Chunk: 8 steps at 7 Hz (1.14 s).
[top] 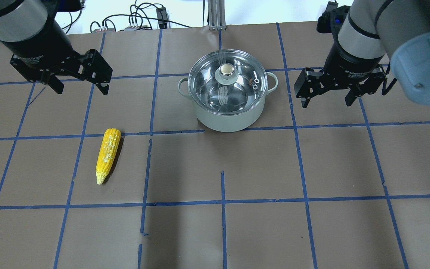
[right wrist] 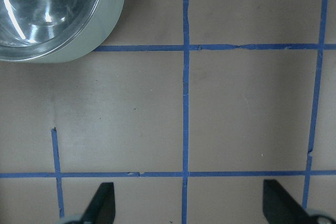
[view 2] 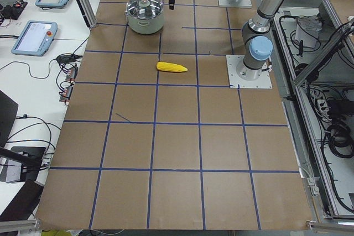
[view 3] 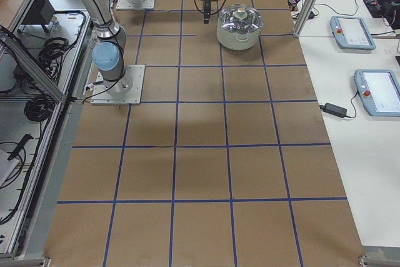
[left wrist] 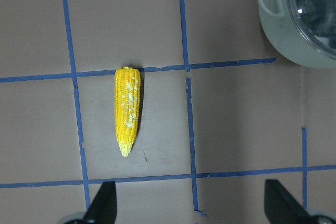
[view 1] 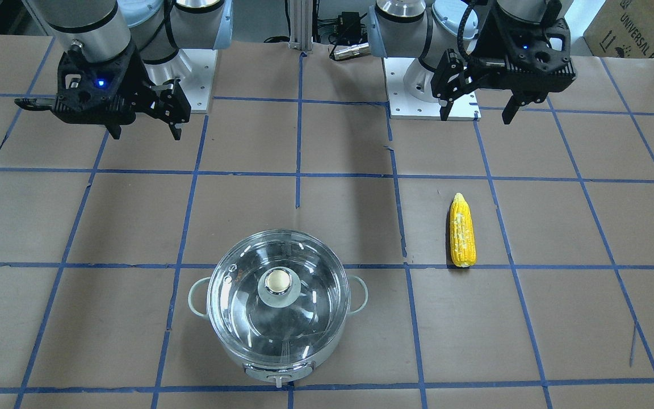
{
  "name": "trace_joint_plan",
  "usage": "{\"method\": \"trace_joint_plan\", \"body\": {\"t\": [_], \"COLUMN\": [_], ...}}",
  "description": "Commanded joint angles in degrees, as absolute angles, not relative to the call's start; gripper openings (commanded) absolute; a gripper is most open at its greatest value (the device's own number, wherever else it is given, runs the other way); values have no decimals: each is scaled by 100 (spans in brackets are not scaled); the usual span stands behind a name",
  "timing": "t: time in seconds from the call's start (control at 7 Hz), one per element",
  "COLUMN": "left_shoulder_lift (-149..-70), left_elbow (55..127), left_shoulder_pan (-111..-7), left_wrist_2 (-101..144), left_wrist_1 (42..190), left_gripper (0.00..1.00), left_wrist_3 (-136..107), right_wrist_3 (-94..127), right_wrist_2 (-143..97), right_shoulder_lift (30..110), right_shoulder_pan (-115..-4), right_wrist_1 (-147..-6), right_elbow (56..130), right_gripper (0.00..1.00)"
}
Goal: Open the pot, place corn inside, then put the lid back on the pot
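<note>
The pot [top: 230, 120] stands at the table's far middle with the glass lid [top: 237, 93] on it, its cream-topped knob [top: 227, 69] up. It also shows in the front view [view 1: 279, 372], with the lid [view 1: 310, 318] closed on it. The corn [top: 107, 153] lies flat on the paper to the left of the pot and nearer the robot, tip toward the robot; it also shows in the front view [view 1: 462, 233] and the left wrist view [left wrist: 127, 109]. My left gripper [top: 80, 89] hangs open and empty above the table, beyond the corn. My right gripper [top: 327, 104] hangs open and empty to the right of the pot.
Brown paper with a blue tape grid covers the table. The arms' base plates [view 1: 432, 108] sit at the robot's edge. A cardboard box [view 1: 633, 28] stands off one corner. Control tablets [view 3: 353, 29] lie on a side bench beyond the pot.
</note>
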State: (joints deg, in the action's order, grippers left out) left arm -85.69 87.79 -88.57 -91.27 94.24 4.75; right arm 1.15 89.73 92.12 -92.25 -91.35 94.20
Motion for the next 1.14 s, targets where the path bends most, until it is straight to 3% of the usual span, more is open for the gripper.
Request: {"method": "trace_joint_plan", "body": {"t": [0.0,0.29,1.0], "left_shoulder_lift": [-8569,-8569,-8578], "left_elbow": [8754,8763,8833], "left_shoulder_pan": [-8851,-8851,-8851], "left_wrist_2": [-9141,-9141,-9123], "left_wrist_1": [9431,9422,9387], "left_gripper": [100,100,100], "left_wrist_3": [475,475,492], "right_wrist_3": [219,886,89], "right_wrist_2": [9000,8965,8877], "right_shoulder_lift": [8137,7140,6268], "right_shoulder_pan": [-10084,-10624,-10679], "right_wrist_1": [-9141,-9175,-10072], "right_elbow": [8260,7403,7182], "right_gripper": [94,94,92]}}
